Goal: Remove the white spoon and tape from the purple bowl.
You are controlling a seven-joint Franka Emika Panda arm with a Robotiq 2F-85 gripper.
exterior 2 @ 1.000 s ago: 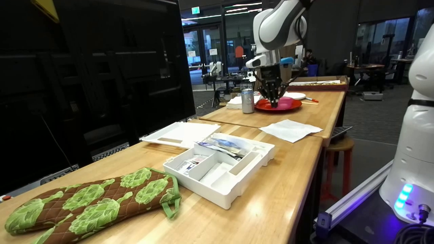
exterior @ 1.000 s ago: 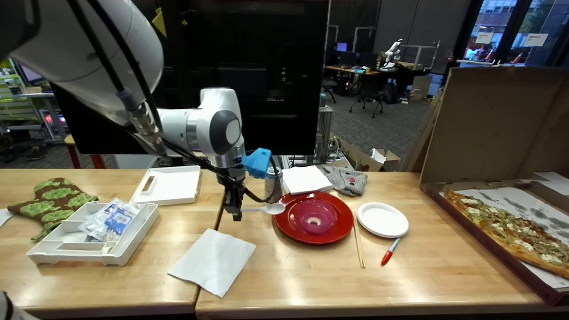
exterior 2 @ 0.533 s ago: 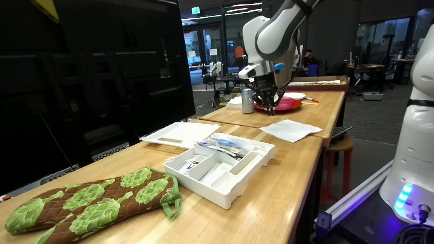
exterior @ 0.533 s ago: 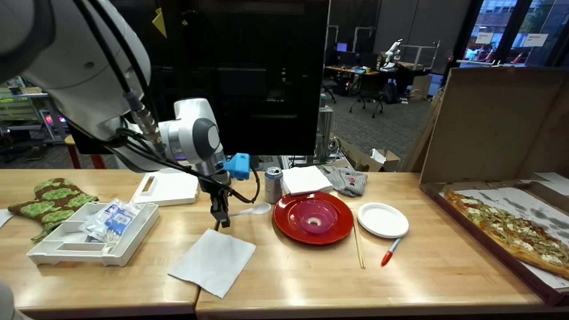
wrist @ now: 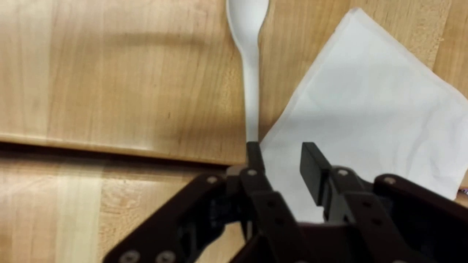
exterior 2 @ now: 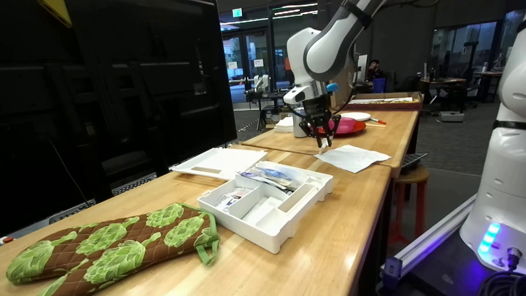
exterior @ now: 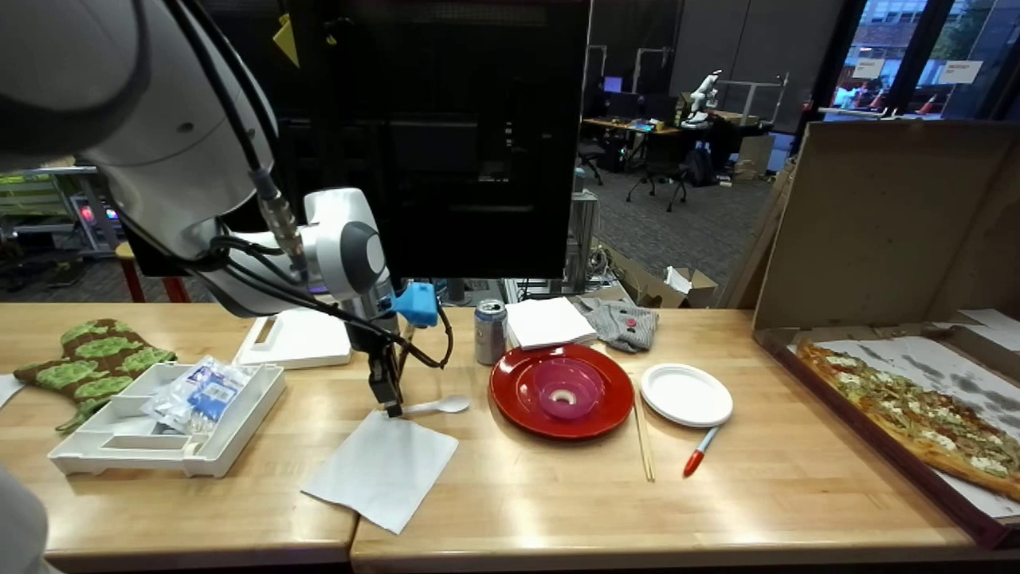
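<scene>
Wooden table (exterior: 558, 494) under white spoon (wrist: 251, 69); black panel (exterior: 430, 119), grey carpet (exterior: 693, 231) behind.

On your wooden table (exterior: 558, 490) you have an oven mitt (exterior 2: 139, 238), divided white box (exterior 2: 246, 231), paper napkin (exterior: 382, 470), silver can (exterior: 491, 335), red plate (exterior: 615, 399), white plate (exterior: 687, 395) and open pizza box (exterior: 861, 239) in direct contact, the white spoon (wrist: 251, 76) too.

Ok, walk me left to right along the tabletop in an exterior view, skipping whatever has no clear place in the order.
In an exterior view: oven mitt, white lid, white spoon, can, red plate bearing the purple bowl with the tape, chopsticks, white plate, pizza box.
</scene>
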